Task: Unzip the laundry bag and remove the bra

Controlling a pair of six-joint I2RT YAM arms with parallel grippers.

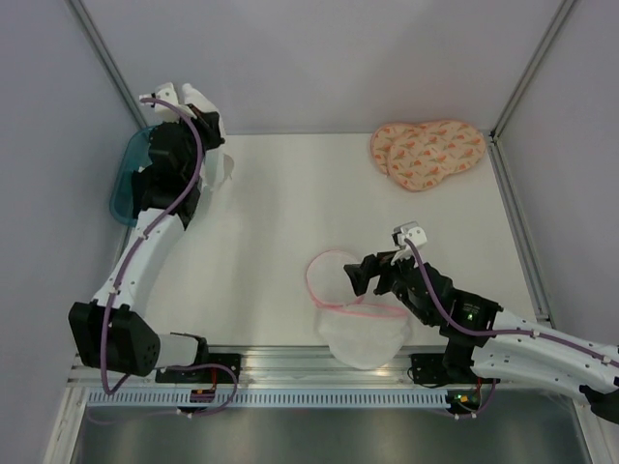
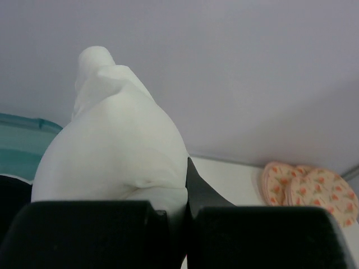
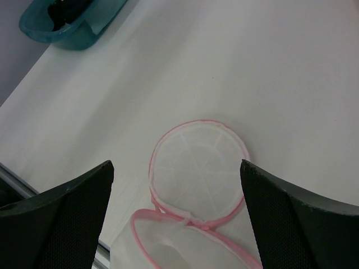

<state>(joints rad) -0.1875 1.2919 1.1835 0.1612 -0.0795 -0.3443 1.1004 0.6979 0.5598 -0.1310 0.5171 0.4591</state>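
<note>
Item 1: bra point(image 2: 118, 140), white, clamped in the left gripper point(image 2: 185, 210) and raised at the table's 10 o'clock over the teal bin point(image 1: 131, 179), probably for deposit.
Item 2: laundry bag point(image 1: 353, 314), unzipped, apparently empty, at 5 o'clock. The right gripper point(image 1: 360, 275) hovers above it, jaws apart, holding nothing.

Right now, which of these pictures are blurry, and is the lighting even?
Left wrist: the bra sits so near the lens that it looks soft and blurred. Right wrist: the bag is sharp, evenly lit. Top: flat light, only faint shadows on the table.
</note>
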